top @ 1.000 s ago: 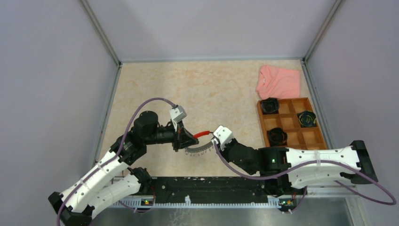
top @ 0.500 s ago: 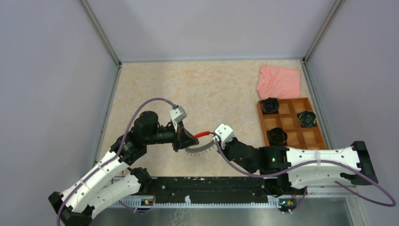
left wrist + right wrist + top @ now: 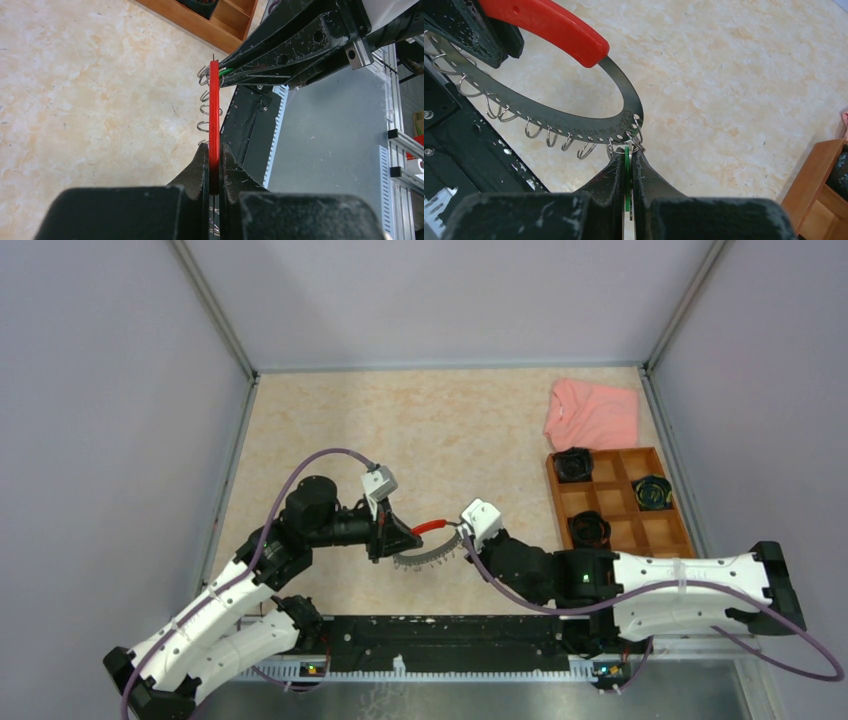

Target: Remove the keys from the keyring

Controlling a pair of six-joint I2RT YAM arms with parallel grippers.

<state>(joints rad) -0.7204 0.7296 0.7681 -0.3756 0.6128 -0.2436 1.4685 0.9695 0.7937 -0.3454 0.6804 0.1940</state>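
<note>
The keyring (image 3: 589,131) is a flat grey metal hoop with a red sleeve (image 3: 549,27) and several small wire rings along its edge. In the top view it (image 3: 428,558) hangs between both arms above the table. My left gripper (image 3: 214,159) is shut on the red sleeve (image 3: 214,120). My right gripper (image 3: 628,157) is shut on the green-headed key (image 3: 627,172), which hangs from a wire ring at the hoop's near end. A silvery key lies against the green one between the jaws. The green key also shows in the left wrist view (image 3: 225,71).
A wooden compartment tray (image 3: 668,535) at the right holds three black coiled bundles (image 3: 574,464). A pink cloth (image 3: 592,412) lies behind it. A black rail (image 3: 440,640) runs along the near table edge. Grey walls close in three sides.
My right gripper has moved slightly to the right and away with the key. The left arm and the hoop have barely moved.
</note>
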